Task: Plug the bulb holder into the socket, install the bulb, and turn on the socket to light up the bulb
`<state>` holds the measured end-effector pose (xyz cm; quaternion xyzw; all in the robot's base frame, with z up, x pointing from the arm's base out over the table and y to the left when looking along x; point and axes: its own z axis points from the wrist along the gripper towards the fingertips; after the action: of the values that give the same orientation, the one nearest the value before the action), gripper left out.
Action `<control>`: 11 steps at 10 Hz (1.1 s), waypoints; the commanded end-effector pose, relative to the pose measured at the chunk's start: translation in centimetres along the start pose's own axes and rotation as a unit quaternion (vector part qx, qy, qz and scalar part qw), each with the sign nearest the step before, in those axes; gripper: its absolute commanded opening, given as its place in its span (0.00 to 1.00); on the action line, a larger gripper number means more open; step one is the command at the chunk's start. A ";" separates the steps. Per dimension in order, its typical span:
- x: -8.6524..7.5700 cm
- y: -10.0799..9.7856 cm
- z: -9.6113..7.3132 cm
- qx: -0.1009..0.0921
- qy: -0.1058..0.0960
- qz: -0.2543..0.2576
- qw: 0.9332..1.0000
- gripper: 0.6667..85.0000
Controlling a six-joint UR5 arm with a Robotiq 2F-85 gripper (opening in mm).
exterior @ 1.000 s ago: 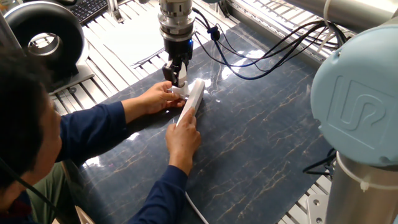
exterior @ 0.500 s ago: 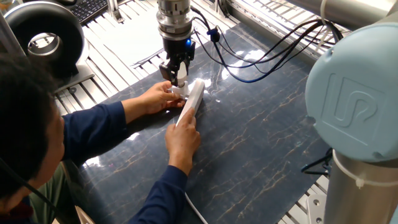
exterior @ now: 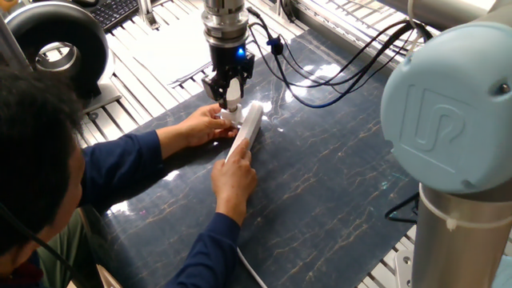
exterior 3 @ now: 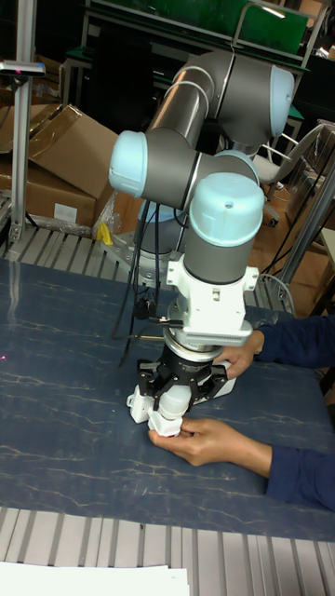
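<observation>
**Bulb at the holder, switch still to come**

At upper centre of the fixed view, the gripper point(exterior: 230, 94) hangs straight down over the far end of the socket point(exterior: 245, 133), which lies diagonally on the dark marbled table point(exterior: 344, 184). Its two fingers are closed around a small white object that looks like the bulb point(exterior 3: 168, 410); the tall fixed view shows it, dome up, at the lower centre of the frame, directly beneath the wrist. A person's hand point(exterior: 200, 125) cups the spot just left of the socket's end, touching or nearly touching the bulb, while the other hand point(exterior: 234, 178) presses on the strip nearer the bottom of the frame. The bulb holder itself is visible just below the gripper, in the person's hand, but whether it is fully seated in the socket cannot be told. By the look of it, plugging in is probably done and bulb installation is under way; no glow shows, so switching on remains.
</observation>
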<state>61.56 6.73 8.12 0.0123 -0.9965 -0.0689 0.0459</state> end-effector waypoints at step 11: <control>-2.7 -0.5 0.3 0.021 -0.046 0.213 0.976 0.00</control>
<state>63.63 5.97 7.64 -0.1520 -0.9874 -0.0375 0.0215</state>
